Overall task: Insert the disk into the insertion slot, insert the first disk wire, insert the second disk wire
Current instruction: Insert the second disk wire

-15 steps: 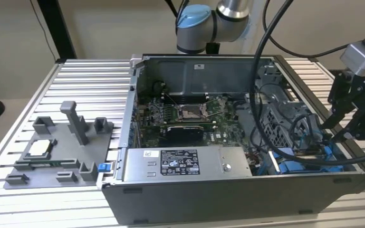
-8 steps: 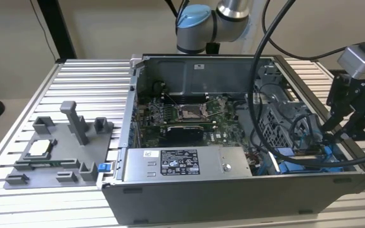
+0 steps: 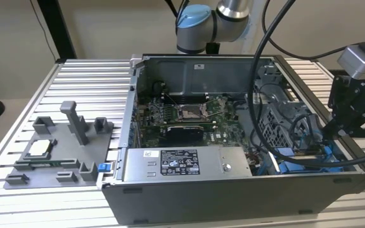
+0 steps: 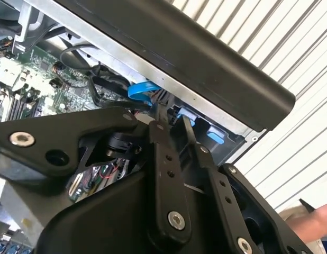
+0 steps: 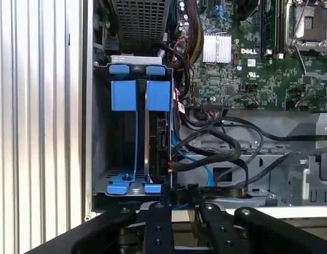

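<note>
gripper [image 5: 180, 197] | open | near disk [image 5: 159, 132] seated in drive cage [image 5: 100, 159]

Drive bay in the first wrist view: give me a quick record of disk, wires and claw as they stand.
disk: seated in the bay slot on the motherboard side
neighbouring slot: blue carrier, apparently empty
wires: black cables beside the disk's connector edge; plugged or not, cannot tell
claw: at the bay's end, close to the disk's connector edge
</note>
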